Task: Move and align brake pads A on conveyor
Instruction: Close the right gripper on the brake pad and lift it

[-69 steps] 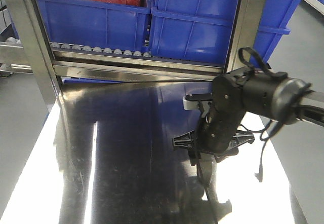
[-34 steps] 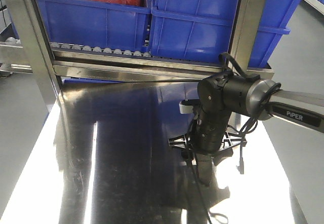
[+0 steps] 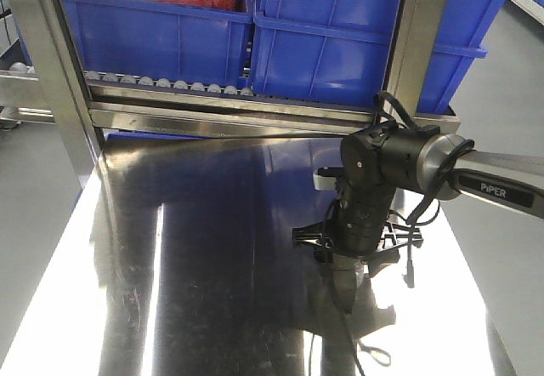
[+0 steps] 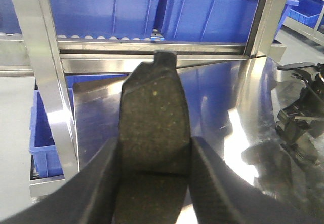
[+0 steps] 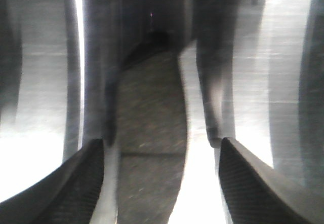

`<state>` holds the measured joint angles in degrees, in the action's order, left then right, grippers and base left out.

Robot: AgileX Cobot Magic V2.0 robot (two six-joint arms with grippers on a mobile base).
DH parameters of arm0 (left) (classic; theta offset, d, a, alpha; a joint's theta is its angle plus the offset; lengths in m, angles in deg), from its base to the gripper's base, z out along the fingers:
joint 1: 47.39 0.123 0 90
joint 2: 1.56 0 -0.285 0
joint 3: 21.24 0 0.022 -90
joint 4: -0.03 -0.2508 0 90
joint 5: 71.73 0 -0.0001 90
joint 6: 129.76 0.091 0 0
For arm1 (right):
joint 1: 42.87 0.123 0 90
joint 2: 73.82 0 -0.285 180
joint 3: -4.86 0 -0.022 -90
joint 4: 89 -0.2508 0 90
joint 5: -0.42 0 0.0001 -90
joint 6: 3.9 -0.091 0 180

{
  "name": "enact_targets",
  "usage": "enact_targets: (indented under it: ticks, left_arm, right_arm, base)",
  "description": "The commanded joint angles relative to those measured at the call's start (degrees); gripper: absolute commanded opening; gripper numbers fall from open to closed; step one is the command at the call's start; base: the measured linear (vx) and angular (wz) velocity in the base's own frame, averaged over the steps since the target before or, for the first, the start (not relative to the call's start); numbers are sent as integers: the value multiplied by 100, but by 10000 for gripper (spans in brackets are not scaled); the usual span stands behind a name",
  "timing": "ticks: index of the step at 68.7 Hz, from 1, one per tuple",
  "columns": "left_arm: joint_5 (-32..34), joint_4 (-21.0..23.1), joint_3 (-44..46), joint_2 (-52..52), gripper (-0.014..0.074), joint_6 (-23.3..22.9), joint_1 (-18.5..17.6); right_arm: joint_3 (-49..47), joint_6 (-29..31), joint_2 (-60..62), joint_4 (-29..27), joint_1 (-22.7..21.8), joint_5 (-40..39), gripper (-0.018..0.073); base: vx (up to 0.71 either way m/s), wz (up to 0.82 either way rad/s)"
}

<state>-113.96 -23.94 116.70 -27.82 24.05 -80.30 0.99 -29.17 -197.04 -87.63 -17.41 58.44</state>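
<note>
Blue plastic bins [image 3: 170,36] up top. Left gripper [image 4: 154,148] clamps a dark grey oblong brake pad [image 4: 154,107]. The right gripper [image 5: 161,143] is spread wide around a second pad [image 5: 147,117], pretty blurry.

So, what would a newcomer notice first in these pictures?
Most likely the dark brake pad filling the middle of the left wrist view, clamped between the fingers of the left gripper. Next, the black right arm at the right of the front view, pointing down over the shiny steel tabletop; the right gripper is open, with a second pad between the fingers, apparently ungripped. Behind stand large blue bins.
</note>
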Motion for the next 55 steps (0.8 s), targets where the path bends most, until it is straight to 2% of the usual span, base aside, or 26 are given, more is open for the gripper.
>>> enact_targets:
  ticks: [1, 6, 26, 38, 55]
  left_arm:
    - [516, -144, 159, -55, -6, -11, -23]
    - [516, -144, 159, -55, -6, -11, -23]
    - [521, -144, 159, -55, -6, -11, -23]
    - [521, -144, 159, -55, -6, -11, -23]
    - [521, -144, 159, -55, -6, -11, -23]
  right_arm:
    - [-169, 117, 257, 20, -13, -27, 471]
    - [-169, 252, 238, -137, 18, -40, 471]
    - [-192, 273, 166, -91, 31, 9, 447]
    - [-225, 273, 42, 5, 31, 64, 310]
    - [-213, 273, 512, 145, 31, -302, -20]
  base:
    - [0, 0]
    - [0, 0]
    - [0, 0]
    - [0, 0]
    - [0, 0]
